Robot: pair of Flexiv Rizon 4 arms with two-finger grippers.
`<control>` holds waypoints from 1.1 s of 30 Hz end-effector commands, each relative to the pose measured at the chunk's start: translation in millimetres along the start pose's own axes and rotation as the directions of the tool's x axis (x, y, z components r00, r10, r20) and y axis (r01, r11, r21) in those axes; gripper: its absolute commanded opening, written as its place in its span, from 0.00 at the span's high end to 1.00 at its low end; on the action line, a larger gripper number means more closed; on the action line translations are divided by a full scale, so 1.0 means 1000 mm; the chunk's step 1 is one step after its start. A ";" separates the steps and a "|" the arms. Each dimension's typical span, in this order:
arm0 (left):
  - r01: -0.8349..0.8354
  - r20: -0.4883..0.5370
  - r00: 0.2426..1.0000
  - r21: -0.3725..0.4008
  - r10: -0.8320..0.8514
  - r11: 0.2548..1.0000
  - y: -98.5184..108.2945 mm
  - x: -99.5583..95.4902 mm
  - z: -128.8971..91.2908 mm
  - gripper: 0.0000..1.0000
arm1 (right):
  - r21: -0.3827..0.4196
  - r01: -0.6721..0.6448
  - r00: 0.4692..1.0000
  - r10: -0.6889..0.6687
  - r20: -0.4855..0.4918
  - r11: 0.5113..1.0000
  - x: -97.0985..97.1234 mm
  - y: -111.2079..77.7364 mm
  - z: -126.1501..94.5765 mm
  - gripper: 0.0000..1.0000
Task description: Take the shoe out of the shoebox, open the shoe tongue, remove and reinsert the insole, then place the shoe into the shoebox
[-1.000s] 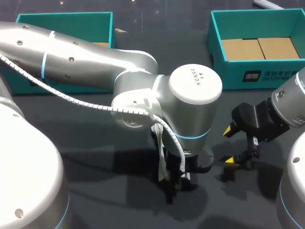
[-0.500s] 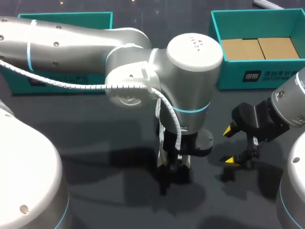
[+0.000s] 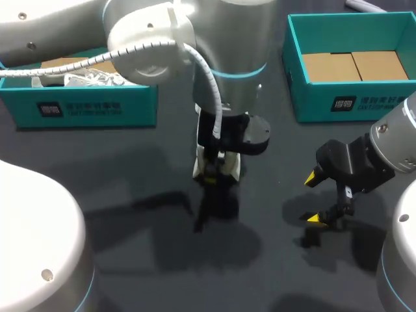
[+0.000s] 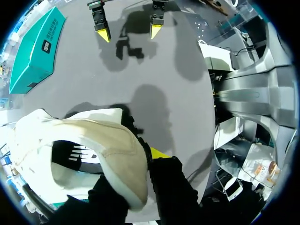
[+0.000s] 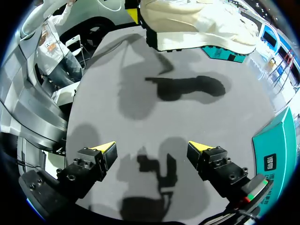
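Observation:
A cream shoe (image 4: 89, 150) hangs in the air over the dark table, with my left gripper (image 4: 143, 161) shut on the rim of its heel opening. From above only a pale sliver of the shoe (image 3: 199, 164) shows under the left gripper (image 3: 218, 170); the arm's wrist hides the remainder. In the right wrist view the shoe (image 5: 201, 21) floats sole-down well ahead of my right gripper (image 5: 152, 147). That right gripper (image 3: 315, 198) stands open and empty low over the table, right of the shoe. The insole is visible in the left wrist view.
A teal shoebox (image 3: 97, 107) at the back left holds white laces and cardboard. A second teal shoebox (image 3: 344, 101) at the back right has brown cardboard in it. The left arm's thick links span the upper left of the head view.
My left arm has risen and swung toward the far side of the table, carrying the shoe with it and uncovering the left box. The right arm has stayed where it was.

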State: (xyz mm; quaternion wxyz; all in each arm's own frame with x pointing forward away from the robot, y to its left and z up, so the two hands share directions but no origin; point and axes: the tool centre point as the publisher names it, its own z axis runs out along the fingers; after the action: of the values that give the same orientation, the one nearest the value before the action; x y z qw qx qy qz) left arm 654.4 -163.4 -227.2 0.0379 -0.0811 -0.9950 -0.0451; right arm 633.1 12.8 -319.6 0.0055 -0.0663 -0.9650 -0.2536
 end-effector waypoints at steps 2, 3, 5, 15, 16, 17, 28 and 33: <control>-0.004 -0.037 0.999 0.008 0.004 1.000 0.041 -0.029 -0.041 1.00 | 0.002 -0.001 1.000 0.001 0.003 1.000 0.002 0.000 0.000 0.00; 0.002 -0.038 0.999 -0.002 -0.002 1.000 0.047 -0.034 -0.044 1.00 | 0.002 -0.001 1.000 0.001 0.003 1.000 0.002 0.000 0.000 0.00; 0.002 -0.038 0.999 -0.002 -0.003 1.000 0.057 -0.044 -0.053 1.00 | 0.002 -0.001 1.000 0.001 0.003 1.000 0.002 0.000 0.000 0.00; 0.000 -0.038 0.999 -0.007 0.000 1.000 0.062 -0.049 -0.057 1.00 | 0.002 -0.001 1.000 0.001 0.003 1.000 0.002 0.000 0.000 0.00; 0.000 -0.038 0.999 -0.007 0.000 1.000 0.062 -0.049 -0.057 1.00 | 0.002 -0.001 1.000 0.001 0.003 1.000 0.002 0.000 0.000 0.00; 0.000 -0.038 0.999 -0.007 0.000 1.000 0.062 -0.049 -0.057 1.00 | 0.002 -0.001 1.000 0.001 0.003 1.000 0.002 0.000 0.000 0.00; 0.012 -0.015 1.000 0.001 -0.012 1.000 0.098 -0.060 -0.071 1.00 | 0.002 -0.001 1.000 0.001 0.003 1.000 0.002 0.000 0.000 0.00; 0.026 0.002 1.000 0.007 -0.026 1.000 0.134 -0.075 -0.087 1.00 | 0.002 -0.001 1.000 0.001 0.003 1.000 0.002 0.000 0.000 0.00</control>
State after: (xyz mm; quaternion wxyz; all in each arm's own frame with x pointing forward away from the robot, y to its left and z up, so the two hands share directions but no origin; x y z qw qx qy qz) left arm 749.9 -81.3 -149.1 0.0369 -0.0673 -0.9952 -0.0610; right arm 633.1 12.8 -319.6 0.0055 -0.0663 -0.9650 -0.2536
